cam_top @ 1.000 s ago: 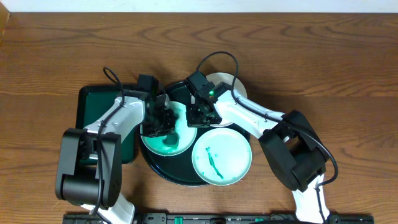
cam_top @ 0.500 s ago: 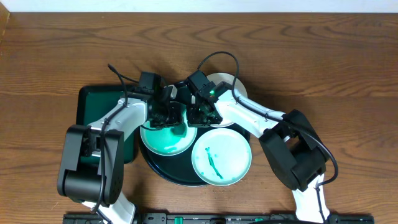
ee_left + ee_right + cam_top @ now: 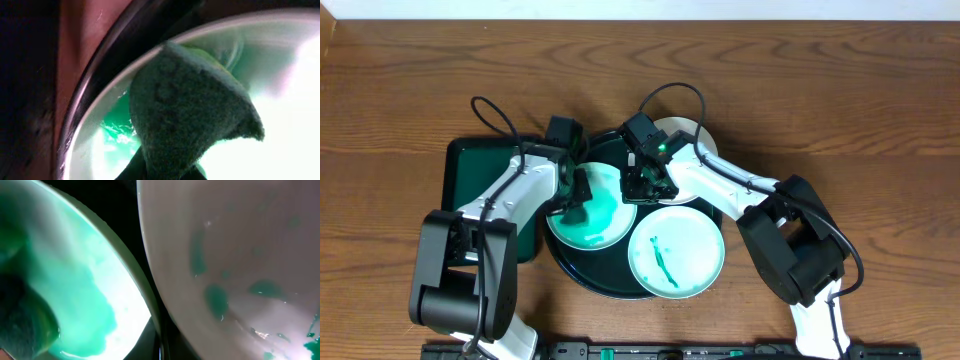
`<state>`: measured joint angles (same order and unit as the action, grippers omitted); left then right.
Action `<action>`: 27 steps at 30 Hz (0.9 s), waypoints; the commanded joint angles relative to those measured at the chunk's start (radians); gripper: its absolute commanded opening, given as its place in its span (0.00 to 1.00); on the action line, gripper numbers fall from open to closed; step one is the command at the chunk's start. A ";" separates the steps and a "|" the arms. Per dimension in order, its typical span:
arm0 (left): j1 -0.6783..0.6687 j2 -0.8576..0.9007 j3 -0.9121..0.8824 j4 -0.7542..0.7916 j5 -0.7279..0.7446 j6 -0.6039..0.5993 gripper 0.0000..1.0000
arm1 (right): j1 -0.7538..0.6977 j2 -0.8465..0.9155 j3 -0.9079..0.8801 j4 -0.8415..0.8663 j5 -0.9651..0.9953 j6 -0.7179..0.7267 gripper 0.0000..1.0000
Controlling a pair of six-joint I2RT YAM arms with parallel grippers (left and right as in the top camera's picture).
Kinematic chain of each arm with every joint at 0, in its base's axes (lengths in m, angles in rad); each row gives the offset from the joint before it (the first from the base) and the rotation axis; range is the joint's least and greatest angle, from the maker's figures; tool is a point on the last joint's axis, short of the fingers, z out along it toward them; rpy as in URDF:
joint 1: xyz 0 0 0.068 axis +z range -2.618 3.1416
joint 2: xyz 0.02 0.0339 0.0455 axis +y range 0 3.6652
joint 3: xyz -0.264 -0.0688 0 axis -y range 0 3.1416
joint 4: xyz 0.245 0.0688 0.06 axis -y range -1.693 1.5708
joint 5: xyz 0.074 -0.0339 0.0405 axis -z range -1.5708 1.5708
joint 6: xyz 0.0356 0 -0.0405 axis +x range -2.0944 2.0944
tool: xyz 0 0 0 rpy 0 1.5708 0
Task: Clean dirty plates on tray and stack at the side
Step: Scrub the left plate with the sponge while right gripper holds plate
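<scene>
Left end effector [image 3: 574, 192] shifted leftward, clamping dark green sponge [image 3: 185, 115] on teal-smeared white plate [image 3: 595, 222]; right end effector [image 3: 642, 186] closed. Three plates [image 3: 677, 255], one round black tray [image 3: 575, 272].

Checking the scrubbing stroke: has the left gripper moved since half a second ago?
Yes. The left gripper, shut on the sponge, has slid left across the teal plate, toward the rectangular tray.

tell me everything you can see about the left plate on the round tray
Small round white plate, glossy like ceramic, its face washed with teal-green smear. It lies flat in the left part of the black tray. A grey-green sponge, held by the left gripper, presses on it near its left rim.
</scene>
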<state>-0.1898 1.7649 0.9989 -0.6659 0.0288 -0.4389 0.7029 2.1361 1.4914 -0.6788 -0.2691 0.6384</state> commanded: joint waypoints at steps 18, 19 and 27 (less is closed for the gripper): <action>0.021 0.052 -0.045 0.229 0.350 0.334 0.07 | -0.012 0.026 -0.001 0.002 0.033 -0.004 0.01; 0.021 0.052 -0.045 0.231 0.278 0.334 0.07 | -0.012 0.026 -0.001 0.002 0.033 -0.004 0.01; 0.023 0.052 -0.045 0.053 -0.339 0.084 0.07 | -0.012 0.026 -0.001 0.003 0.037 -0.005 0.01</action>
<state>-0.1848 1.7683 0.9924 -0.5369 0.1383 -0.2127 0.7021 2.1365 1.4914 -0.6792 -0.2714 0.6384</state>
